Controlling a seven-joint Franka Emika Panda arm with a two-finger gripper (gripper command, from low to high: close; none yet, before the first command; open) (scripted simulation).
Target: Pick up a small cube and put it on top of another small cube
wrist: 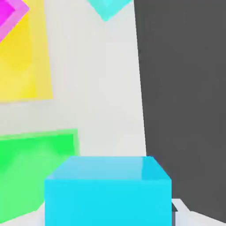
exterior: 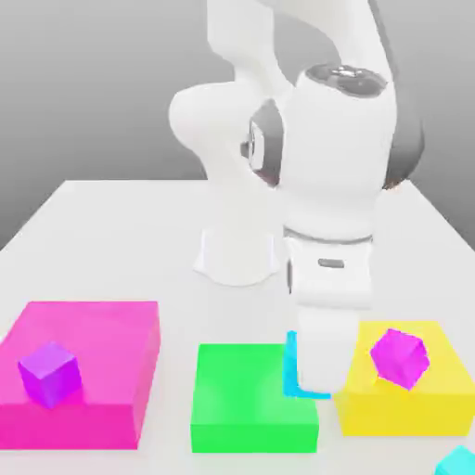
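A small cyan cube (exterior: pixel 290 366) sits low between the green block and the yellow block, mostly covered by my hand. My gripper (exterior: pixel 313 382) has come straight down onto it and is shut on it. In the hand view this cube (wrist: pixel 108 190) looms large between the jaws. I cannot tell whether it rests on the table or hangs just above it. Another small cyan cube (exterior: pixel 458 461) lies at the front corner on the exterior view's right, apart from the blocks; the hand view catches its corner (wrist: pixel 107 8).
Three big flat blocks lie in a front row: pink (exterior: pixel 93 334) carrying a purple cube (exterior: pixel 51 374), green (exterior: pixel 252 397), and yellow (exterior: pixel 436 390) carrying a magenta cube (exterior: pixel 399 357). The arm's base (exterior: pixel 237 250) stands behind. The table edge (wrist: pixel 142 110) runs close by.
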